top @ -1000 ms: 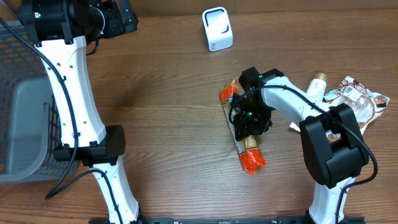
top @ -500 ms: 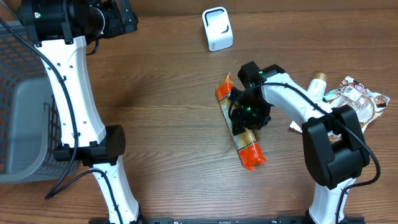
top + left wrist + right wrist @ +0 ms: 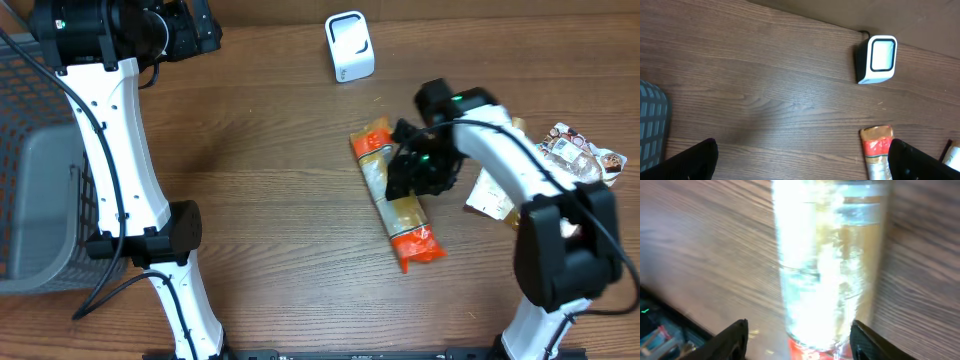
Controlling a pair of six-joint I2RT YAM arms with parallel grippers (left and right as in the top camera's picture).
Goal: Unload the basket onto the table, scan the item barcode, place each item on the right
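Wood-grain tabletop [image 3: 270, 200]; long glossy packet [image 3: 405, 225], orange ends, flat near boxy white scanner [image 3: 349, 46]. Right gripper [image 3: 800, 332] jaws parted above packet; left gripper [image 3: 802, 160] jaws wide.

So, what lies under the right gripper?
The clear packet with orange ends, flat on the table. From overhead the right gripper covers its middle; no barcode shows.

Scanner [image 3: 349, 46] behind packet [image 3: 405, 213], basket [image 3: 20, 90] far left, snacks [image 3: 575, 155] right

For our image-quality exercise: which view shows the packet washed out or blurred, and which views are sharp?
Right wrist view: the packet is blown out by white glare and blurred. Overhead view: it looks slightly blurred but evenly lit. Left wrist view: the scanner is crisp.
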